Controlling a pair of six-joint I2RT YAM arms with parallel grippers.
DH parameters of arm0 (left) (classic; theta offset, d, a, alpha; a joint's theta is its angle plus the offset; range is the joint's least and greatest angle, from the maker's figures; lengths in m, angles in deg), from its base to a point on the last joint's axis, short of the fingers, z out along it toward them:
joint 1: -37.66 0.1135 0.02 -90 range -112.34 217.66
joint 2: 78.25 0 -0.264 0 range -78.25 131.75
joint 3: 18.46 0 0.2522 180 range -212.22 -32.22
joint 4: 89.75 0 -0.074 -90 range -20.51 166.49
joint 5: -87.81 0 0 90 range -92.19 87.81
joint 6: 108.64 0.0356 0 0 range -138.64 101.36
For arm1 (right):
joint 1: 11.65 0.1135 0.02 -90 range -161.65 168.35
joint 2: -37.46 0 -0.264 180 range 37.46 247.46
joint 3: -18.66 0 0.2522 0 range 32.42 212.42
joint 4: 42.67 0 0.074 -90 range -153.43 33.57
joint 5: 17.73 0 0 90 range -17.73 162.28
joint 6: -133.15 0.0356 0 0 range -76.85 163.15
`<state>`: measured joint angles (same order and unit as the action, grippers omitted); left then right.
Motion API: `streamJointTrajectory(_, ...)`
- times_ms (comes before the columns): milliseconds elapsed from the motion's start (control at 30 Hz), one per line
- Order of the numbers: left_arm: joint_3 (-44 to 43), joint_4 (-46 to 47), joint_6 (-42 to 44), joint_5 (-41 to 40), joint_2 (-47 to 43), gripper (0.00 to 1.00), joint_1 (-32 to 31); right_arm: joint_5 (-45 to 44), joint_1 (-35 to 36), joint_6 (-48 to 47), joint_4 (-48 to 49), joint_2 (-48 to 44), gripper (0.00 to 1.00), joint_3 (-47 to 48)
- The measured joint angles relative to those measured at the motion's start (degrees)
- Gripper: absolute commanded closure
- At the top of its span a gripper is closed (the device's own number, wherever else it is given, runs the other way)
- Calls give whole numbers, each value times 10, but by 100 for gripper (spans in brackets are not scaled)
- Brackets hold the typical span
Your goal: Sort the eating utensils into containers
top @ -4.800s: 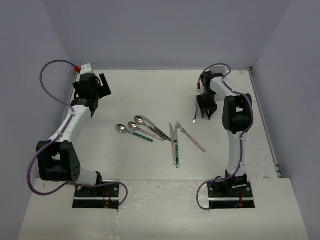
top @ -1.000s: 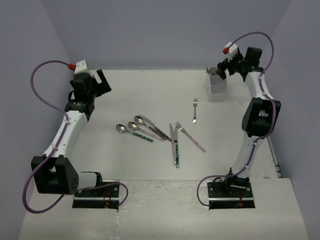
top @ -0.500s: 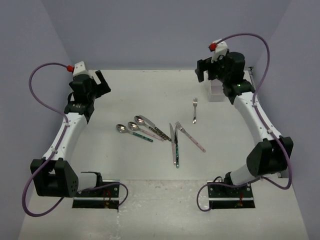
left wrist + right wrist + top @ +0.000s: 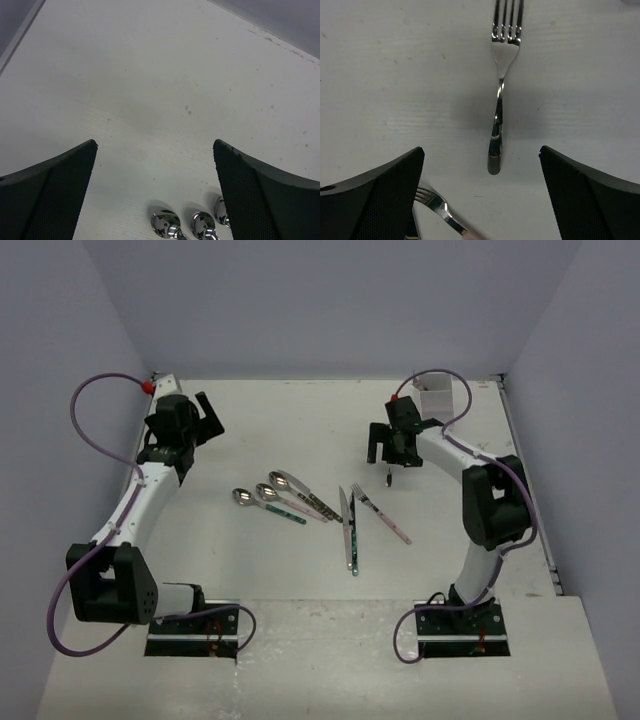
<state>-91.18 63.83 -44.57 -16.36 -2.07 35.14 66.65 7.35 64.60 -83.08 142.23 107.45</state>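
Steel from tines to tip, the plain metal fork [image 4: 499, 100] is lying flat on the white table [image 4: 260, 420], its tines showing at the top of the right wrist view. The right gripper [image 4: 481, 150] is hovering straight over it. Its two dark fingers [image 4: 375, 195] are standing wide apart, one on either side of the fork's handle, and neither is touching it. Nothing is sitting between the jaws but bare tabletop, that handle and another fork's tines and neck. In the top view the gripper is covering most of the fork, with only the handle's end peeking out on the near side. The white cutlery holder [image 4: 432, 398] is standing upright near the far right corner, beyond the right gripper and apart from it. I cannot tell what it is holding.

The left gripper [image 4: 154, 143] is hanging above the far left part of the table, likewise spread wide and gripping nothing. At the bottom edge of the left wrist view the bowls of three spoons [image 4: 202, 225] are showing side by side. From above, those spoons are lying in a slanted row near the table's middle. Just to their right two knives [image 4: 349, 525] are lying close together, almost parallel. A pink-handled fork [image 4: 385, 515] is slanting beside the knives, its tines showing at the lower edge of the right wrist view, next to one finger.
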Motion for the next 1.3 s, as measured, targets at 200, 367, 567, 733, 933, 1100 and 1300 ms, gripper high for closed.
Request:
streamJointTrajectory(200,1,-3,0,0,0,0,-2,-24,0,53,-48,96,6,69)
streamJointTrajectory(367,1,-3,0,0,0,0,-2,-39,1,87,-72,119,12,105)
streamJointTrajectory(567,1,-3,1,-3,0,0,-2,-22,1,108,-94,157,23,161)
streamJointTrajectory(733,1,-3,2,-11,0,0,-2,-18,1,115,-110,171,39,166)
streamJointTrajectory(933,1,-3,6,-17,1,0,-2,-2,1,119,-125,172,87,165)
streamJointTrajectory(1100,1,-3,10,-23,2,0,-2,6,1,120,-132,172,100,165)
streamJointTrajectory(1300,1,-3,11,-26,2,0,-2,0,3,87,-105,158,100,147)
